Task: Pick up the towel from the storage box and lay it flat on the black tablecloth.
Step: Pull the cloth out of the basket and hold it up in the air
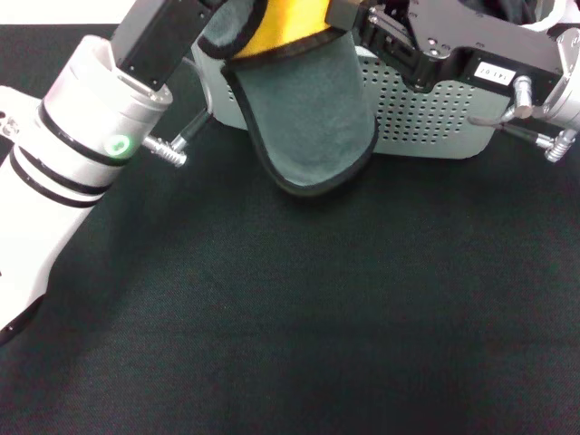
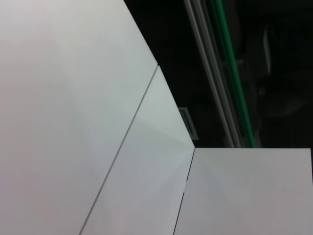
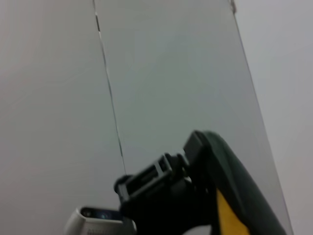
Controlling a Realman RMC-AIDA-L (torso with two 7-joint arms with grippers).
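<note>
- Head view is showing the towel (image 1: 313, 113) hanging in the air at about 12 o'clock of the picture, in front of the storage box (image 1: 435, 113). Its grey side is facing the camera and the orange-yellow side is showing at the top.
- The towel's dark trimmed edge is making a rounded loop at the bottom. This lowest part is hanging near the black tablecloth (image 1: 317, 326); whether it is touching the cloth, I cannot tell.
- The storage box is standing on the far part of the tablecloth, at about 1 o'clock, and its perforated grey wall is showing behind the towel.
- The left gripper (image 1: 237, 25) is at about 11 o'clock, at the top edge, against the upper left part of the towel. Its fingers are hidden by the cloth and the picture's edge, so I cannot tell how they are standing.
- The right gripper (image 1: 349, 16) is at about 12 to 1 o'clock, against the upper right part of the towel, over the box. I cannot tell its state from this view either.
- In the right wrist view, a black gripper (image 3: 156, 186) is showing together with the towel, near white wall panels (image 3: 171, 73).
- The left wrist view is showing only white panels (image 2: 63, 107) and a dark background.
</note>
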